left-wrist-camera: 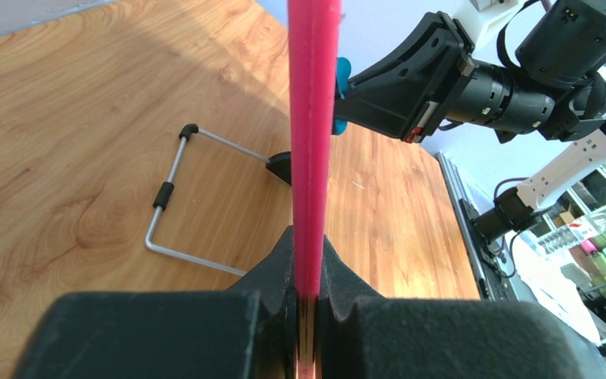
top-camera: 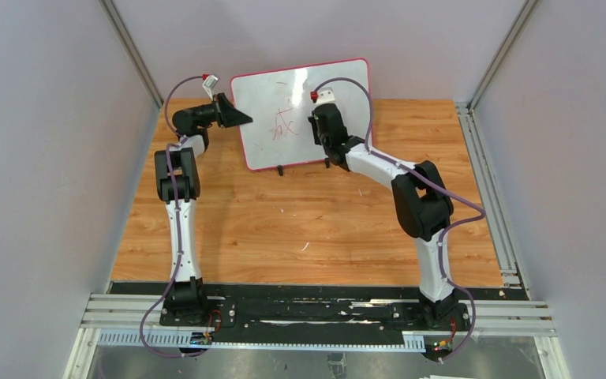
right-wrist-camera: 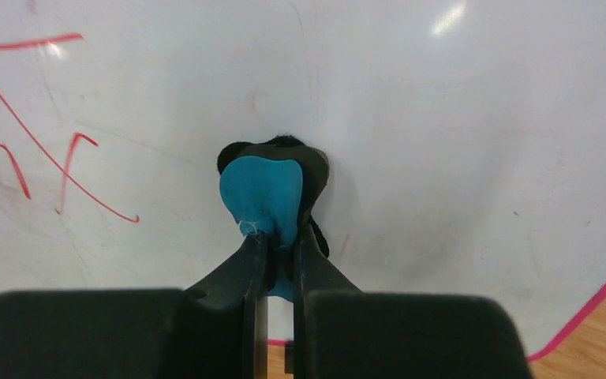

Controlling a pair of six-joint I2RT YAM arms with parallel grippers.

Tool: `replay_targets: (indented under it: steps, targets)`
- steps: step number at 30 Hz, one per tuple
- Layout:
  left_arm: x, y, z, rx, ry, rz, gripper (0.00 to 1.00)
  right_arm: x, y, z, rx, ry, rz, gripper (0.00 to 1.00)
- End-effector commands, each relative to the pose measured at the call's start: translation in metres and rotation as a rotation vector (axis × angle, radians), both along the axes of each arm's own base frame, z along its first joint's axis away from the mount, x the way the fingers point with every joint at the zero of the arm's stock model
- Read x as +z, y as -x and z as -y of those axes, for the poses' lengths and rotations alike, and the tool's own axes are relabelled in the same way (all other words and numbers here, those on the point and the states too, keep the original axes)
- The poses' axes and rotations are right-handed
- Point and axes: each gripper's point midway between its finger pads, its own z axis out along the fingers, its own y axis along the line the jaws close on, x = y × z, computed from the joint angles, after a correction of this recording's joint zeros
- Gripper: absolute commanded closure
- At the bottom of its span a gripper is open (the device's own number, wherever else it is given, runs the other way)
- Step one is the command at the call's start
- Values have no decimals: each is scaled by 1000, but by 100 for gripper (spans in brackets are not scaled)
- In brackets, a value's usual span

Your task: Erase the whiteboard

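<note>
The whiteboard (top-camera: 280, 99) stands tilted at the back of the table, white with a red-pink frame and red handwriting (top-camera: 284, 125) near its middle. My left gripper (top-camera: 245, 117) is shut on the board's left edge; in the left wrist view its jaws clamp the pink frame (left-wrist-camera: 313, 142). My right gripper (top-camera: 318, 118) is shut on the blue-and-black eraser (right-wrist-camera: 262, 193) and presses it against the board face (right-wrist-camera: 458, 142), to the right of the red strokes (right-wrist-camera: 39, 150). The eraser's blue side also shows in the left wrist view (left-wrist-camera: 341, 87).
The wooden tabletop (top-camera: 308, 221) lies in front of the board. The board's wire stand (left-wrist-camera: 175, 205) rests on the wood behind it. Grey walls close in left and right, and a metal rail (top-camera: 489, 181) runs along the right edge.
</note>
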Motion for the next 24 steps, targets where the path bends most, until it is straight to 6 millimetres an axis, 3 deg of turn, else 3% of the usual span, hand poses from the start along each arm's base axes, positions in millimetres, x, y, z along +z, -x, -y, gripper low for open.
replay_targets:
  steps: [1, 7, 12, 16, 24]
  targets:
    - [-23, 3, -4, -21, -49, 64, 100, -17, 6, 40, -64, 44, -43, 99]
    - [-25, 3, -4, -21, -50, 62, 100, -16, 8, 90, -145, 40, -48, 99]
    - [-24, 3, -4, -22, -51, 64, 100, -17, 8, 95, -148, 35, -52, 99]
    - [-24, 3, -4, -22, -50, 63, 100, -13, 6, 74, -105, -15, -54, 99]
    - [-24, 4, -4, -21, -50, 64, 100, -14, 12, 6, -9, -34, -50, 99]
